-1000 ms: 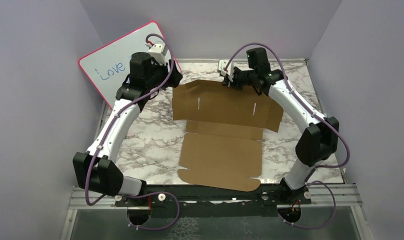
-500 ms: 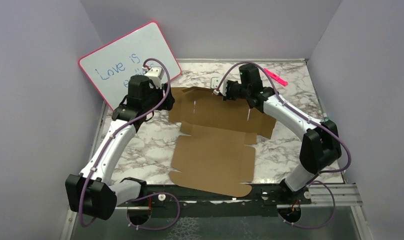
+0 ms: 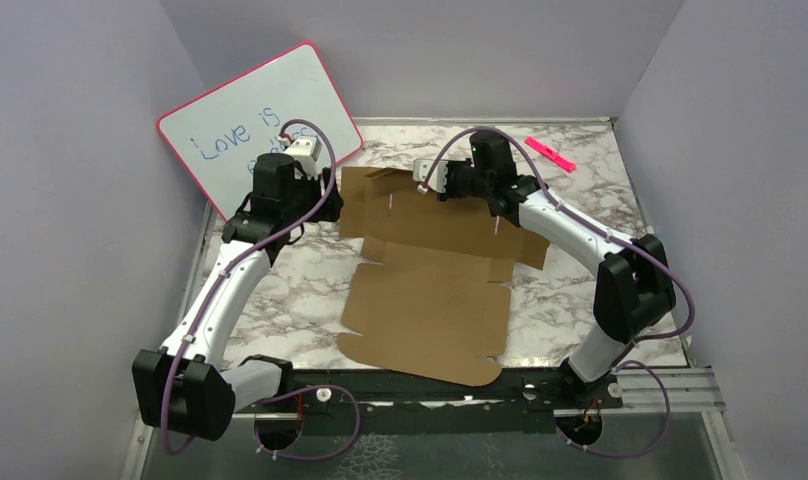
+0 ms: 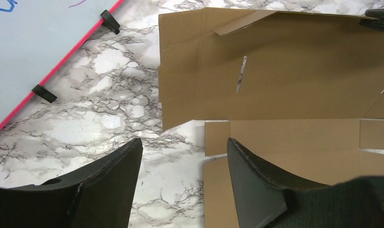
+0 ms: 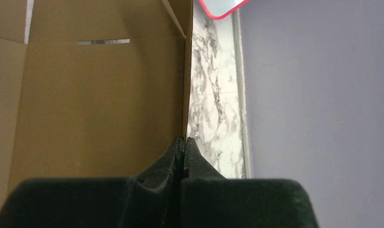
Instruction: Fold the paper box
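Upper center of the top view: right gripper [image 3: 426, 181] clamped tight on paper box [image 3: 430, 300] far edge; left gripper [image 4: 183, 142] hangs wide apart, empty, upper left.

Plain brown box [image 3: 430, 290] on grey-veined white table [image 3: 305, 275]; pink-framed whiteboard [image 3: 250, 120], blue lettering, upper left; pink item [image 3: 550, 153], perhaps a marker, upper right.

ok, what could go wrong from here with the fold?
1. The right tool seems shut on only the thin far edge of the partly folded brown cardboard box; that edge could slip out or tear.
2. The open left tool hangs close to the pink-framed whiteboard and might knock it.
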